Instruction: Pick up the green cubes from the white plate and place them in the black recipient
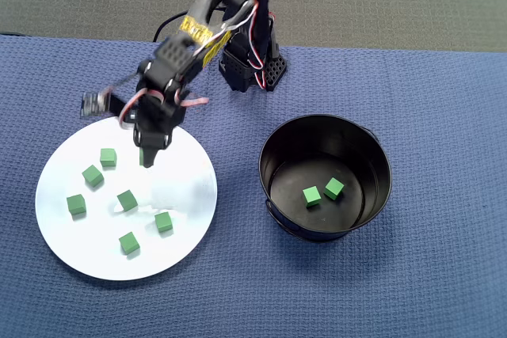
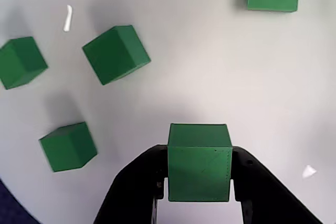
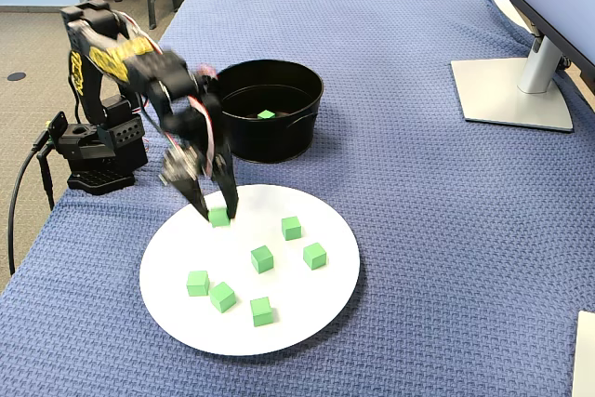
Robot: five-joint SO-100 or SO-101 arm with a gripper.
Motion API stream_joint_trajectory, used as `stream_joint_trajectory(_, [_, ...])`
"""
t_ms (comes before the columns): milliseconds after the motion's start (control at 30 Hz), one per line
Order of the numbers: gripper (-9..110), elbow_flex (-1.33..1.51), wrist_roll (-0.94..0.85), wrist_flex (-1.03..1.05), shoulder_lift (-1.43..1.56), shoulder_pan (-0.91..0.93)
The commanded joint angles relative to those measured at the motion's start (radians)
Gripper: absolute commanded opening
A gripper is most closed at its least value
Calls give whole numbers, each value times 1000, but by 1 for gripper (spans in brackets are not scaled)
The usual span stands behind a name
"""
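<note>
The gripper [image 2: 199, 182] is clamped on 1 green cube [image 2: 199, 162] at the rim of the glossy round white plate [image 1: 79, 251], 6 loose cubes [image 1: 129, 200] lying around, while the black pot [image 1: 376, 156] on the blue-clothed bench [image 3: 418, 230] holds 2.

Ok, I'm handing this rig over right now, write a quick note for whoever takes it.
Gripper: shut on a green cube, low at the white plate; whether it has lifted clear is hard to tell.
Plate: six loose cubes in the overhead view.
Black pot: two cubes inside, right of the plate.
Done: two delivered.
Left: carry the gripped cube to the pot, then the six others.
</note>
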Motion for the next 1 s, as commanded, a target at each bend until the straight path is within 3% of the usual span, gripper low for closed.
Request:
stream_joint_trajectory(0, [0, -54, 175, 121, 236, -71])
stream_joint_trajectory(300, [0, -84, 502, 267, 488, -545])
stream_joint_trajectory(533, [0, -104, 583, 259, 482, -988])
stream_joint_trajectory(867, [0, -54, 591, 183, 364, -1034])
stream_joint_trajectory(900, [2, -52, 592, 183, 368, -1031])
stream_joint_trajectory(933, [17, -55, 574, 193, 371, -1032])
stream_joint_trajectory(967, [39, -61, 557, 209, 371, -1035])
